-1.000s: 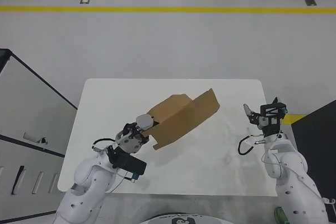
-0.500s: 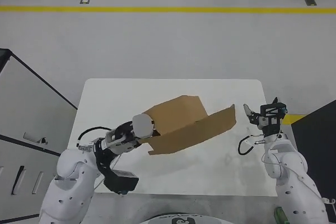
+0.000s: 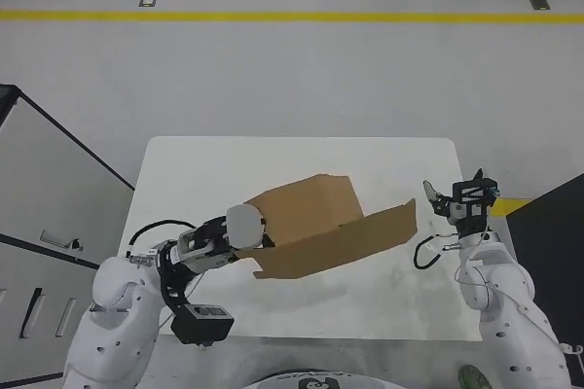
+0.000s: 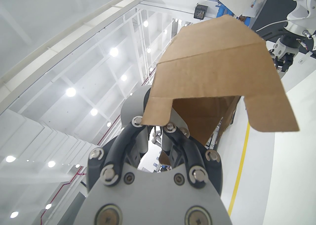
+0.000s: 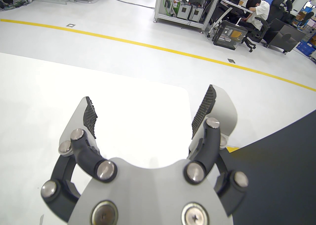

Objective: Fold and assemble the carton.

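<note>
A brown cardboard carton (image 3: 321,224), unfolded and partly opened, is held up above the middle of the white table (image 3: 389,292). My left gripper (image 3: 245,226) is shut on the carton's left end. In the left wrist view the carton (image 4: 217,73) rises tilted away from my gripper (image 4: 154,122), with a flap hanging open on one side. My right gripper (image 3: 449,197) stands open at the table's right edge, well apart from the carton. Nothing lies between its fingers (image 5: 212,105) in the right wrist view.
A dark cabinet (image 3: 19,214) stands left of the table. A yellow floor line (image 3: 292,16) runs beyond the far edge. Dark flooring (image 3: 555,233) lies to the right of the table.
My left arm has lifted and swung the carton, turning it so its long flap now points right towards the right gripper. The right arm has kept still.
</note>
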### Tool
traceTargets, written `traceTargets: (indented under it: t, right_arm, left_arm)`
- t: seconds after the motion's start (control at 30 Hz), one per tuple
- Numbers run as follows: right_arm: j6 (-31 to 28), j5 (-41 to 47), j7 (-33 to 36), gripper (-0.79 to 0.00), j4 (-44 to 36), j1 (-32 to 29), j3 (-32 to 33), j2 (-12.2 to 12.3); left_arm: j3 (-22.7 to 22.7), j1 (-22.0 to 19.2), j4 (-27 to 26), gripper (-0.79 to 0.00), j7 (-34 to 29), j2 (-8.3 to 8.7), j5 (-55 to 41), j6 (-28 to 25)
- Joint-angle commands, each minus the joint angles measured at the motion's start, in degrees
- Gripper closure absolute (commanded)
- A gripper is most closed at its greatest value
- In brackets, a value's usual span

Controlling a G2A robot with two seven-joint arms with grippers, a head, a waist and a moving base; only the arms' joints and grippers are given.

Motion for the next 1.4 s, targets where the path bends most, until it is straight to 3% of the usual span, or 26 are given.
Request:
traceTargets:
  t: [0.0, 0.27, 0.5, 0.67, 1.03, 1.23, 1.37]
  right_arm:
    - [0.0, 0.0, 0.0, -0.785, 0.0, 0.0, 0.0, 0.0]
    - [0.0, 0.0, 0.0, -0.785, 0.0, 0.0, 0.0, 0.0]
    - [0.0, 0.0, 0.0, -0.785, 0.0, 0.0, 0.0, 0.0]
    - [0.0, 0.0, 0.0, -0.785, 0.0, 0.0, 0.0, 0.0]
    - [0.0, 0.0, 0.0, -0.785, 0.0, 0.0, 0.0, 0.0]
    - [0.0, 0.0, 0.0, -0.785, 0.0, 0.0, 0.0, 0.0]
    - [0.0, 0.0, 0.0, -0.785, 0.0, 0.0, 0.0, 0.0]
  left_arm:
    - [0.35, -0.26, -0.36, 0.0, -0.62, 0.02, 0.45, -0.28]
    - [4.45, -6.84, -3.4, 0.0, -6.77, 0.41, 13.34, -3.03]
    - [10.63, -16.14, -1.16, 0.0, -12.22, -0.09, 13.07, -6.43]
    - [13.3, -20.0, 1.29, 0.0, -15.95, -0.43, 12.89, -6.16]
    - [13.82, -19.21, 1.74, 0.0, -18.22, -0.53, 10.74, -6.54]
    - [13.37, -17.06, 1.39, 0.0, -24.15, -0.4, 3.67, -15.35]
    - [13.15, -15.16, 0.78, 0.0, -28.52, -0.44, -1.31, -18.06]
